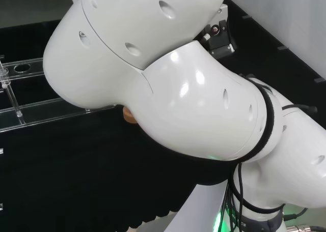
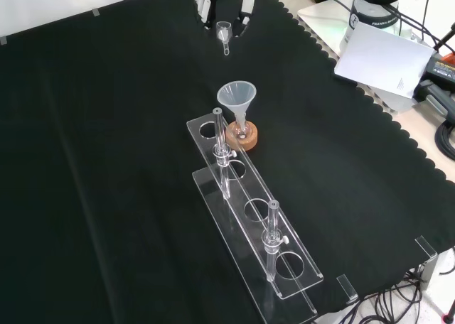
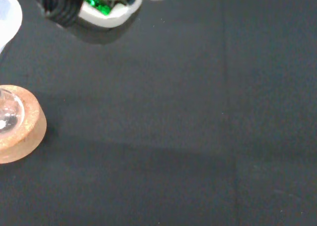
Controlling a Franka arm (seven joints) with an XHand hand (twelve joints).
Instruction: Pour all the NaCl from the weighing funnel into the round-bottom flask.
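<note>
Black-and-white robot hand (image 2: pixel 226 4) at front view's top centre, fingers curled round small clear weighing funnel (image 2: pixel 225 34). Clear round-bottom flask (image 2: pixel 242 132) on cork ring (image 2: pixel 243 138) stood mid-frame, well apart. Pour judged not started.

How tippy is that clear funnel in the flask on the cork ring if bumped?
Probably top-heavy: the clear plastic funnel flares wide over a thin stem in the small glass flask. The round cork ring looks light, so a side push may slide or topple everything.
</note>
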